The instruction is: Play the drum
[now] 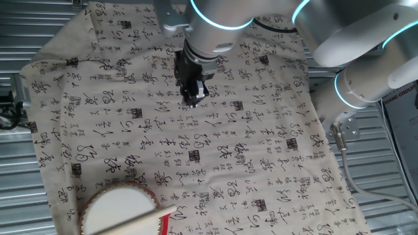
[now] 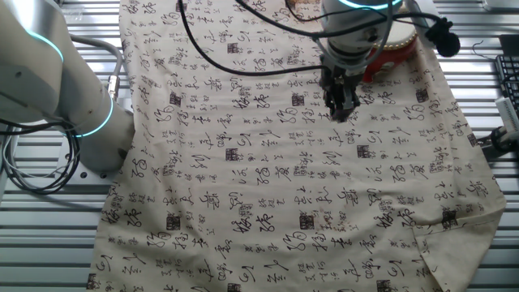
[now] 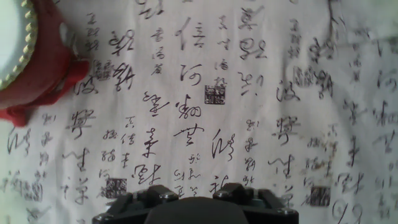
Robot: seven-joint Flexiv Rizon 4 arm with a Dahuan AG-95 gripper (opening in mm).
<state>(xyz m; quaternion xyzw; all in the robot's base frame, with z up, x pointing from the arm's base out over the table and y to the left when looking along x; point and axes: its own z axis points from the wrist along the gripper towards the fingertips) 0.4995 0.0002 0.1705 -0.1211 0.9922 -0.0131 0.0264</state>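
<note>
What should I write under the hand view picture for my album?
The red drum peeks in at the corner of a cloth covered with writing.

1. The cloth (image 1: 261, 150) is matt cream fabric, wrinkled, printed with black calligraphy.
2. The drum (image 1: 119, 210) has a smooth, pale skin head and a glossy red rim.
3. The stick (image 1: 130, 222) looks like pale wood.
4. The counter (image 2: 49, 235) is ribbed, shiny metal.

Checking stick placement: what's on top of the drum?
A pale stick lies across the drum head, one end past the rim. The frame edge cuts off the drum's near side.
</note>
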